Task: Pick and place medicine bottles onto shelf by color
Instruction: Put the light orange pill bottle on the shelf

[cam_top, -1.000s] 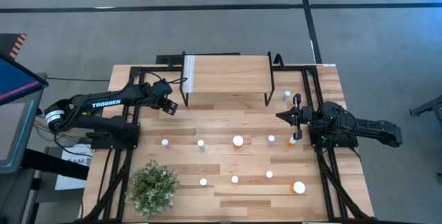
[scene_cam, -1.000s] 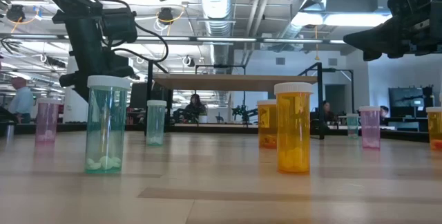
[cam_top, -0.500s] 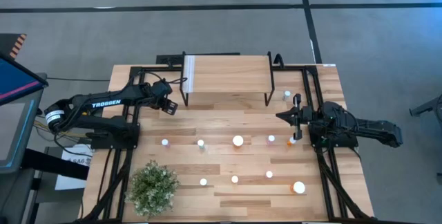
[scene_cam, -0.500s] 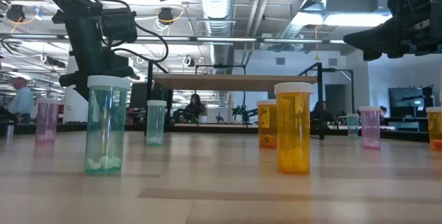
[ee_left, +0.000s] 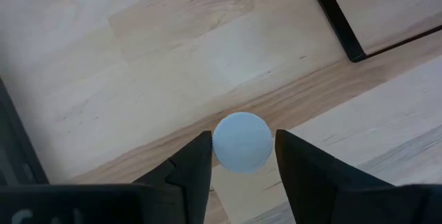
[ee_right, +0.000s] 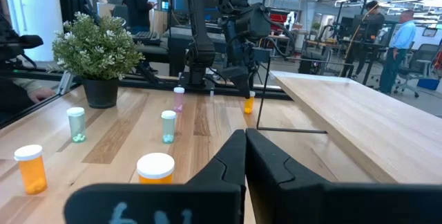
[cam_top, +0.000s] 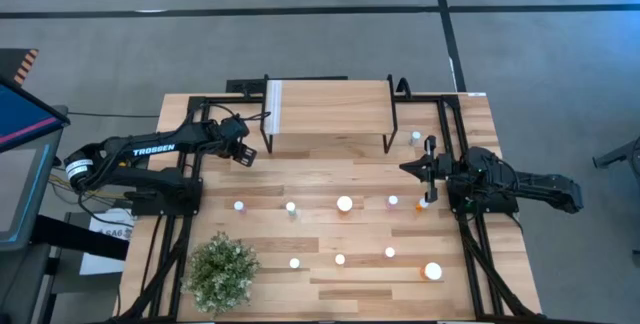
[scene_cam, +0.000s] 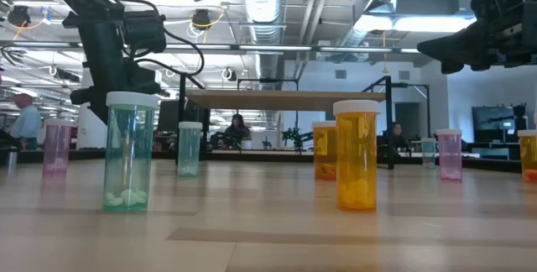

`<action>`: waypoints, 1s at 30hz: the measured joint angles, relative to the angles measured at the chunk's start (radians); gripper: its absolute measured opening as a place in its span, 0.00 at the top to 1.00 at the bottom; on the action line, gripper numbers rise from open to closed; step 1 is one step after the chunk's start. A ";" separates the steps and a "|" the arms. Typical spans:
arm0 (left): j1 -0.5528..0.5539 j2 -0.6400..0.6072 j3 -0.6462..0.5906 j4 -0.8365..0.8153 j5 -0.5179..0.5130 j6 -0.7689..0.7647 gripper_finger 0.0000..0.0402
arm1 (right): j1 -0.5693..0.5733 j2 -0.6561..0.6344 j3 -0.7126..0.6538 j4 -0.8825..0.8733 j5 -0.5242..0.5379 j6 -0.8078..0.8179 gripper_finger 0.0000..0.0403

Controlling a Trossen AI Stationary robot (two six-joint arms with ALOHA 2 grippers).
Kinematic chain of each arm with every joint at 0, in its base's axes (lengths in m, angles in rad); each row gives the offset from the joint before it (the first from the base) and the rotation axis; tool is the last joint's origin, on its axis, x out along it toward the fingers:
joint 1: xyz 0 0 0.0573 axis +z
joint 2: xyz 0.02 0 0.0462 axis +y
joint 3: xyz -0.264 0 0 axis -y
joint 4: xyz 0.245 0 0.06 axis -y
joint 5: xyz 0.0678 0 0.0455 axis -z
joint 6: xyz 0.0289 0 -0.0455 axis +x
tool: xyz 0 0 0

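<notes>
My left gripper (cam_top: 243, 154) hangs by the shelf's near left leg, its fingers shut round a small orange bottle (ee_right: 248, 104) with a white cap. The shelf (cam_top: 330, 104) is a light-wood platform on black legs at the table's far side. More white-capped bottles stand upright across the table: a green one (scene_cam: 129, 150), a large orange one (scene_cam: 356, 154) and a pink one (scene_cam: 450, 154) among them. My right gripper (cam_top: 405, 168) waits shut and level at the table's right side, with nothing in it. My left gripper pinches the orange bottle by the sides of its white cap (ee_left: 219, 144), one finger (ee_left: 197, 165) on each side. The fingers come from above, slanting down. The bottle stands upright with its base on the table.
A bushy potted plant (cam_top: 220, 272) stands at the near left corner. Black frame rails (cam_top: 470, 254) run along both sides of the table. Bare wood lies between the shelf and the row of bottles. People stand and sit in the room beyond.
</notes>
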 joint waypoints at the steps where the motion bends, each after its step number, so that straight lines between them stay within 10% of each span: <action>1: 0.000 0.000 0.000 0.000 0.000 0.000 0.64 | 0.000 0.000 0.000 0.000 0.000 0.000 0.93; 30: 0.000 0.000 0.211 -0.202 -0.021 0.031 0.72 | 0.000 0.000 0.000 0.000 0.000 0.000 0.93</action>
